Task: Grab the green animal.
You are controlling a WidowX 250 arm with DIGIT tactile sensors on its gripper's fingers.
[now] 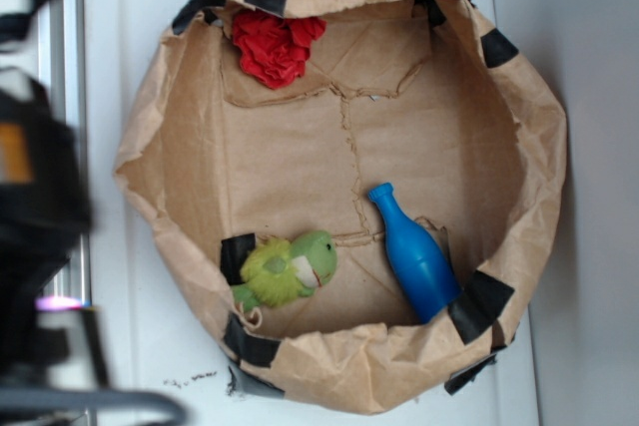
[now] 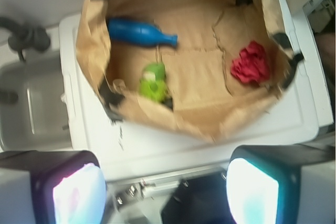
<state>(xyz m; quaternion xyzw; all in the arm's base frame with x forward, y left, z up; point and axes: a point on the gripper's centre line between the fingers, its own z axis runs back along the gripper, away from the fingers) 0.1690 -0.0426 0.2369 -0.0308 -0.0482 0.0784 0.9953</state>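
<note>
The green animal [image 1: 290, 268] is a small fuzzy plush with a lime body and a darker green head. It lies on its side near the front-left wall inside a brown paper tub [image 1: 339, 371]. In the wrist view the green animal [image 2: 153, 81] shows far off, well beyond the fingers. My gripper [image 2: 165, 192] is open, its two glowing pads [image 2: 79, 195] wide apart with nothing between them, and it sits outside the tub over the white surface. In the exterior view my arm [image 1: 40, 207] is a dark blur at the left edge.
A blue plastic bottle [image 1: 414, 256] lies just right of the plush, neck pointing to the back. A red wrinkly cloth wad [image 1: 275, 45] sits at the tub's far wall. The tub's paper walls, patched with black tape [image 1: 481, 304], rise all around. A grey sink [image 2: 31, 103] lies beside the white counter.
</note>
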